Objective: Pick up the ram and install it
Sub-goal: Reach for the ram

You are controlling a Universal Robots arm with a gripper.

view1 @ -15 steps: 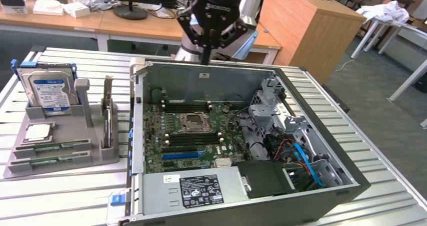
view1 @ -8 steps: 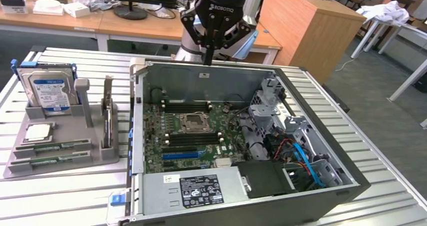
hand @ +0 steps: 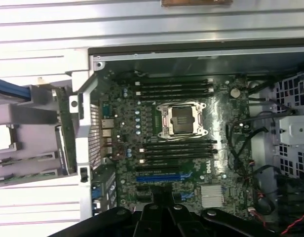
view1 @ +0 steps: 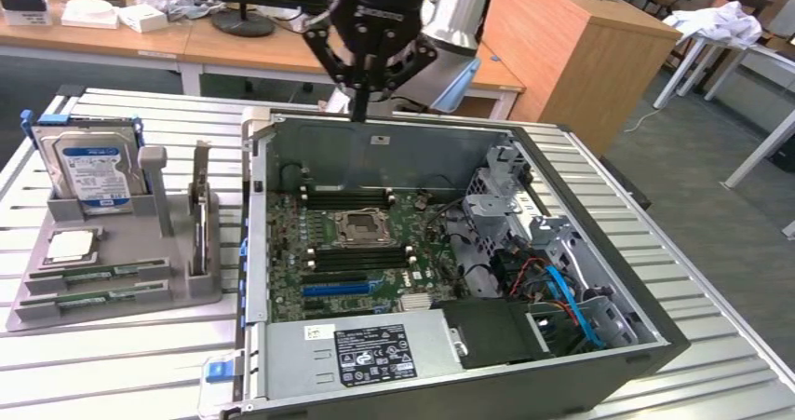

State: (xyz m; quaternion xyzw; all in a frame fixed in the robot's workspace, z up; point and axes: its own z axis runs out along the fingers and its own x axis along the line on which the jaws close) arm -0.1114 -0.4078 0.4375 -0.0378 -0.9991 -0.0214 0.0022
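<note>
Exterior view: the gripper [view1: 360, 105] hangs straight down from the arm over the open computer case [view1: 372, 146]. Its dark fingers are clenched together to a point and hold no object. It stands above the case and touches no part of it.

Below it lies the motherboard [view1: 354, 252], with the CPU socket [view1: 363, 224] set between two banks of black memory slots [view1: 357, 196].

The ram [view1: 97, 273] is well apart from the tool. It lies flat in a front slot of the grey holder [view1: 186, 290] on the slatted table [view1: 125, 369], at the exterior view's left. A second green stick lies just in front of it. The holder also carries the hard drive [view1: 93, 173], standing upright, and a square CPU chip [view1: 71, 245].

The wrist view looks straight down onto the board. It shows the gripper [hand: 162, 215] as a dark closed wedge, and the socket [hand: 184, 120] and the slots [hand: 174, 86] head-on. The arm's upright pose and the drive's blue label are plain in the exterior view.
</note>
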